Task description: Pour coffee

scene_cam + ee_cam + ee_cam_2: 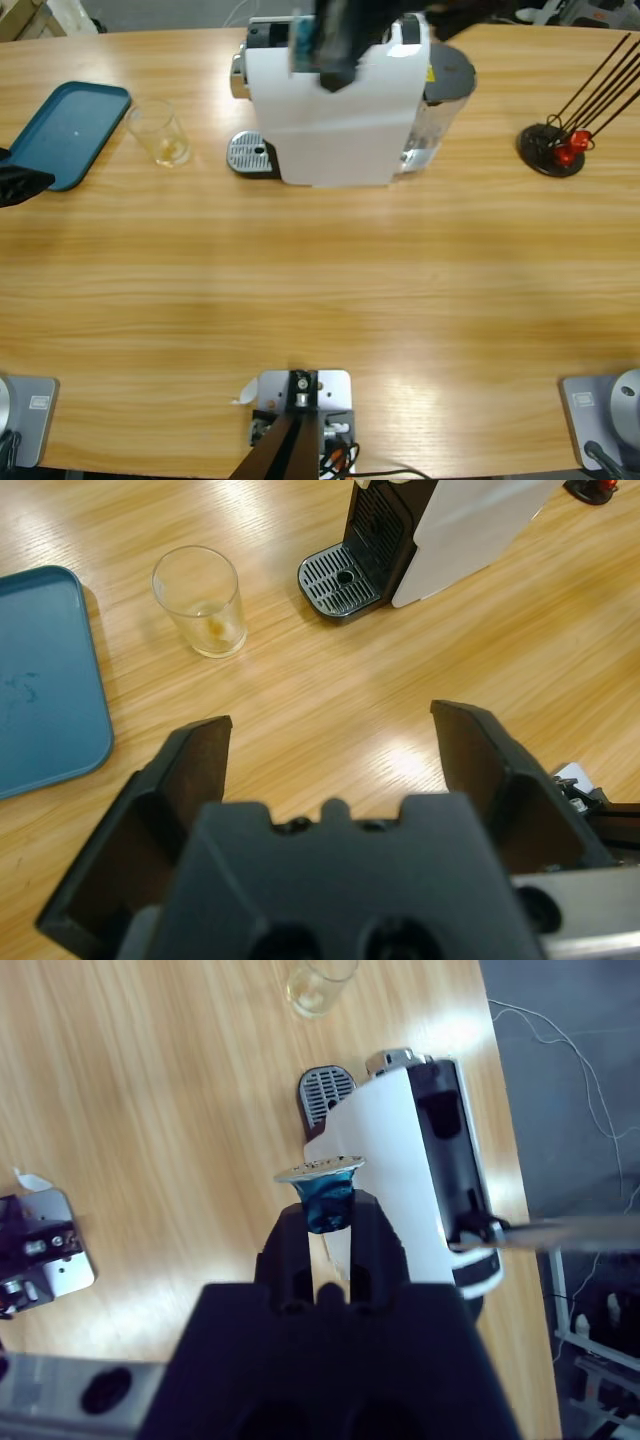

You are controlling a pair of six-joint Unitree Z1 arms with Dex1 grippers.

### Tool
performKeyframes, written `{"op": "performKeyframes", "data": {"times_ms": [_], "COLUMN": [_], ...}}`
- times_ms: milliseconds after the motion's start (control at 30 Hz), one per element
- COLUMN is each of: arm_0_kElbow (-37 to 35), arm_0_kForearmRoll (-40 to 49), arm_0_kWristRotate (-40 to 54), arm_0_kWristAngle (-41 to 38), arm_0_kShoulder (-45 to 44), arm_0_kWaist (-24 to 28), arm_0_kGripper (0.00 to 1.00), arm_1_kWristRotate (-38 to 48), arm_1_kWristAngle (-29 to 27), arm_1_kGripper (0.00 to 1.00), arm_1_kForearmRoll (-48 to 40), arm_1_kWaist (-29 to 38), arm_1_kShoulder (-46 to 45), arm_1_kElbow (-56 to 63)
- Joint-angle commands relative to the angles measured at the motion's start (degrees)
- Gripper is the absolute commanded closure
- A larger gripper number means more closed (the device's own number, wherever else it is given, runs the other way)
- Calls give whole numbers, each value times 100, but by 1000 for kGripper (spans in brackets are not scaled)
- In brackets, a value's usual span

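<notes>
A small clear glass (165,135) stands left of the white coffee machine (340,110), with a thin layer of amber coffee (215,630) at its bottom. My right gripper (325,1225) is shut on a blue capsule (325,1195) with a silver foil rim, held over the machine's top (445,1130), which is open. In the high view this gripper (335,45) hangs above the machine. My left gripper (330,725) is open and holds nothing. It is raised high at the table's left edge (15,185), well short of the glass (200,600).
A teal tray (65,130) lies left of the glass. The machine's drip grate (250,155) juts toward the glass. A black stand (555,145) with thin rods and red pieces sits at the far right. Bare wooden table (320,300) lies in front.
</notes>
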Motion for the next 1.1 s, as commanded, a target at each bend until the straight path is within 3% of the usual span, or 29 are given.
{"op": "performKeyframes", "data": {"times_ms": [33,267,1100], "arm_0_kElbow": [254,305,322], "arm_0_kForearmRoll": [-57,-50,-65], "arm_0_kWristRotate": [42,39,61], "arm_0_kWristAngle": [-9,-11,-9], "arm_0_kShoulder": [31,-73,-22], "arm_0_kWaist": [-53,-62,-141], "arm_0_kGripper": [142,142,78], "arm_1_kWristRotate": [-429,-736,-1146], "arm_1_kWristAngle": [-412,-595,-544], "arm_1_kGripper": [1000,1000,1000], "arm_1_kForearmRoll": [-143,-157,-126], "arm_1_kWaist": [69,-402,-862], "arm_1_kShoulder": [958,1182,1985], "arm_1_kElbow": [-314,-697,-1404]}}
